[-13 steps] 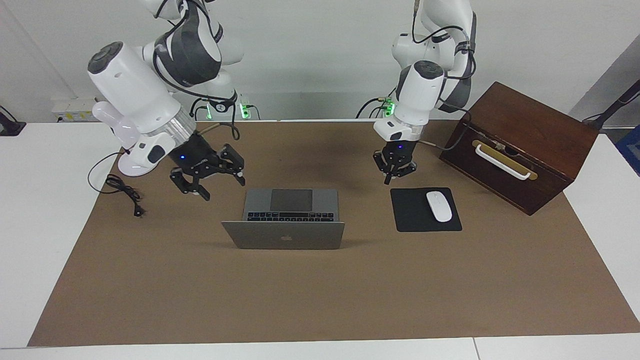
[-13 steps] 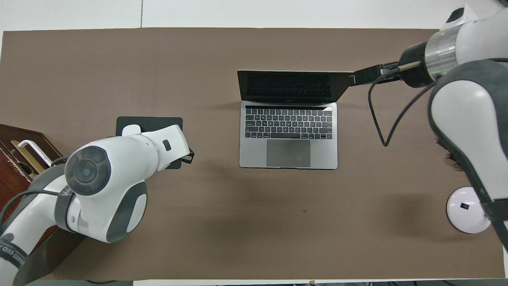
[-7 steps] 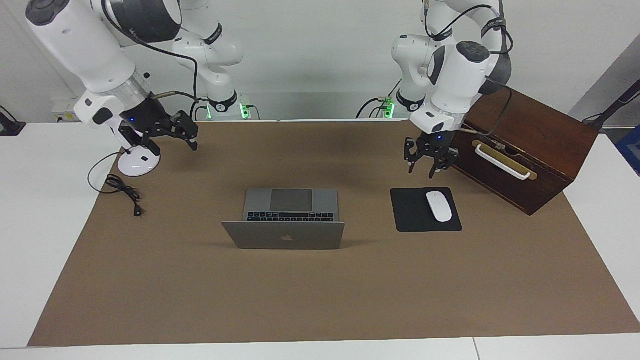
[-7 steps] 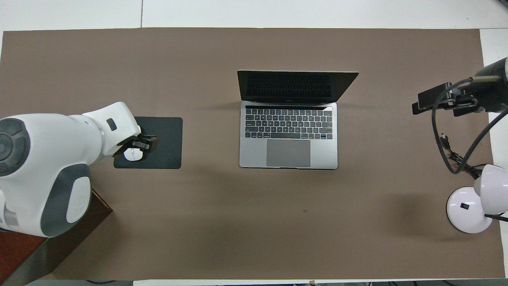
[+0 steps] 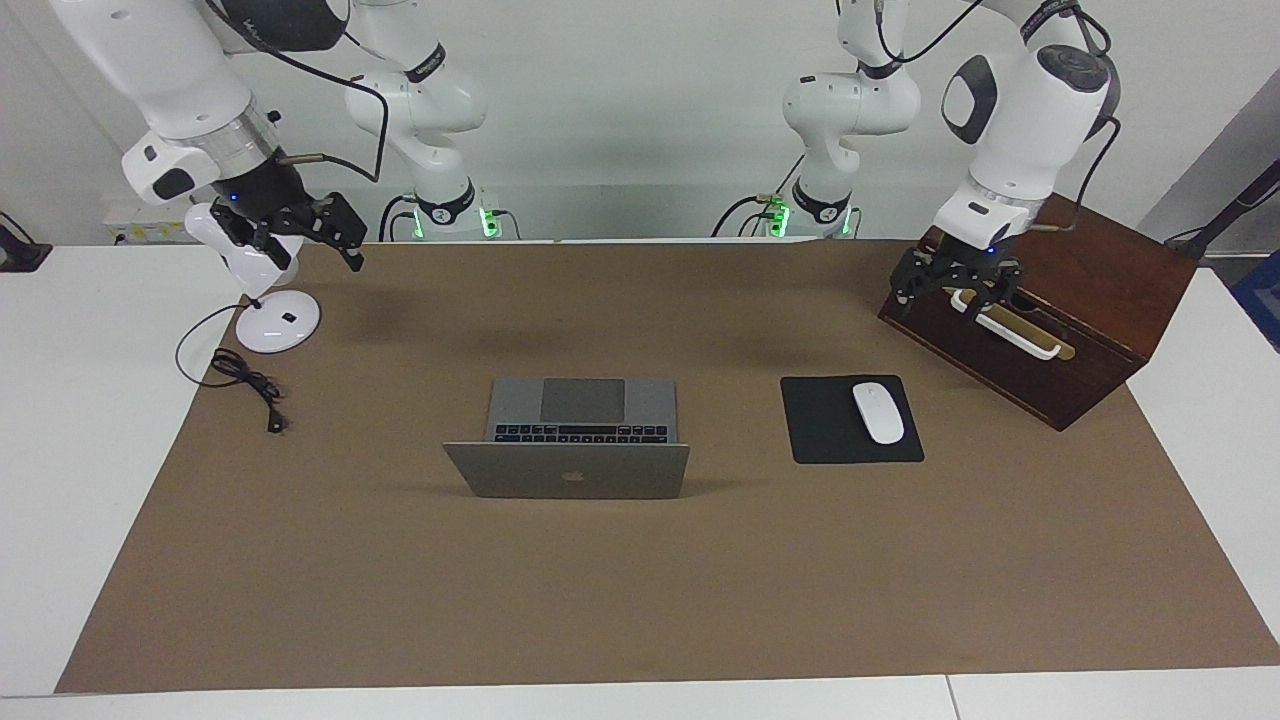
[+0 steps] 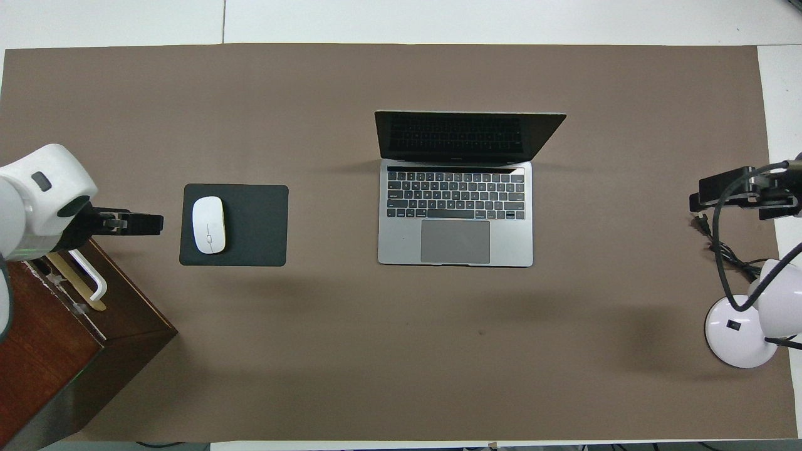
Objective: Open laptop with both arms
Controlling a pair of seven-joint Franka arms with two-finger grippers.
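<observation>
The laptop [image 5: 567, 437] stands open mid-table, well apart from both hands, so we judge the task done. Our left hand [image 5: 955, 285] hangs spread wide over the wooden box [image 5: 1040, 290]; our right hand [image 5: 290, 232], fingers apart, is beside the lamp [image 5: 262, 300].

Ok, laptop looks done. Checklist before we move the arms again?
1. Slim silver-grey metal laptop lid up, keyboard showing: ok.
2. Left end effector away from the laptop, open and empty: ok.
3. Left end effector clear of the dark wooden box and its white handle: cannot tell; it sits right at the handle in the facing view.
4. Right end effector away from the laptop, open and empty: ok.
5. Right end effector clear of the white desk lamp: cannot tell; it is close by the lamp head.
6. White mouse resting on the black mouse pad: ok.
</observation>
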